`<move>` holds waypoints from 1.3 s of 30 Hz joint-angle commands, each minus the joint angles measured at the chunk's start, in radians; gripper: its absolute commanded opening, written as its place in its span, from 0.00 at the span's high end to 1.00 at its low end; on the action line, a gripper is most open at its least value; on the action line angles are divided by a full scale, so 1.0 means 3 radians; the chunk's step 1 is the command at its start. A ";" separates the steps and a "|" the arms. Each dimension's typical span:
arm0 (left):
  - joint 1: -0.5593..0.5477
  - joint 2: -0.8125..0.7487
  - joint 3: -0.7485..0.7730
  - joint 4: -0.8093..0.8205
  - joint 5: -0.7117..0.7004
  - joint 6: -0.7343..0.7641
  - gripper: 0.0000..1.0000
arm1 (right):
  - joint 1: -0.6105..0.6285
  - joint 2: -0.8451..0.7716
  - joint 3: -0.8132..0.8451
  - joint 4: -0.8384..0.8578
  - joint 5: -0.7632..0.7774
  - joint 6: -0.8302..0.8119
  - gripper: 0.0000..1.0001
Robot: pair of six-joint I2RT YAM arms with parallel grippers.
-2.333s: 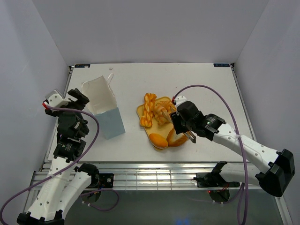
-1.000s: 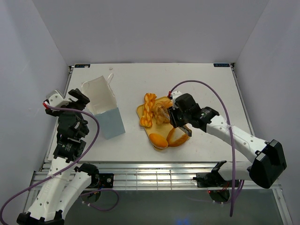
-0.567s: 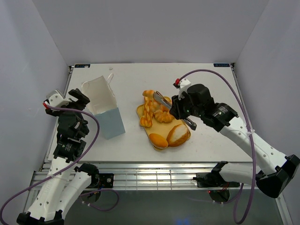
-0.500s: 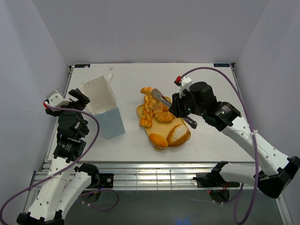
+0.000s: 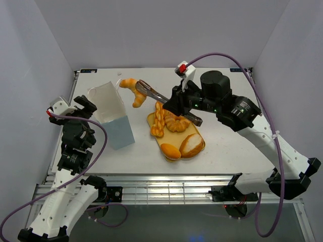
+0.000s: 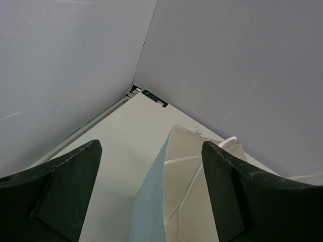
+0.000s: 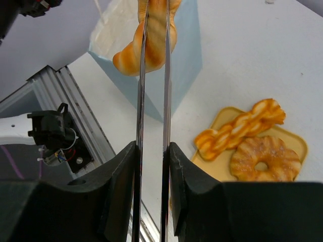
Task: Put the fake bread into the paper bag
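My right gripper is shut on a pair of metal tongs, and the tong tips pinch a golden croissant of the fake bread in the air, just right of the paper bag. In the right wrist view the croissant hangs between the tongs in front of the bag. A braided twist, a ring doughnut and two oval rolls lie on the yellow tray. My left gripper stands open at the bag's left side, with nothing between its fingers.
The walls of the white enclosure stand close on the left, back and right. The table's near edge is a metal rail. A purple cable loops above the right arm.
The right arm has lifted the tongs with the croissant off the tray and swung them up and left to the bag. The left arm has not moved.
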 commanded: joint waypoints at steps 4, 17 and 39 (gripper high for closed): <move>-0.0009 -0.0011 0.0064 0.0014 -0.0019 0.0022 0.09 | 0.0288 0.0377 0.0534 0.0129 0.0041 -0.0088 0.65; -0.0014 -0.0011 0.0069 0.0009 0.0006 0.0017 0.09 | 0.0436 0.0796 0.0902 0.0149 0.0042 -0.0108 0.64; -0.0034 -0.0006 0.0044 0.0030 -0.0014 0.0038 0.09 | 0.0431 0.1579 0.1398 0.0180 -0.0035 -0.0144 0.50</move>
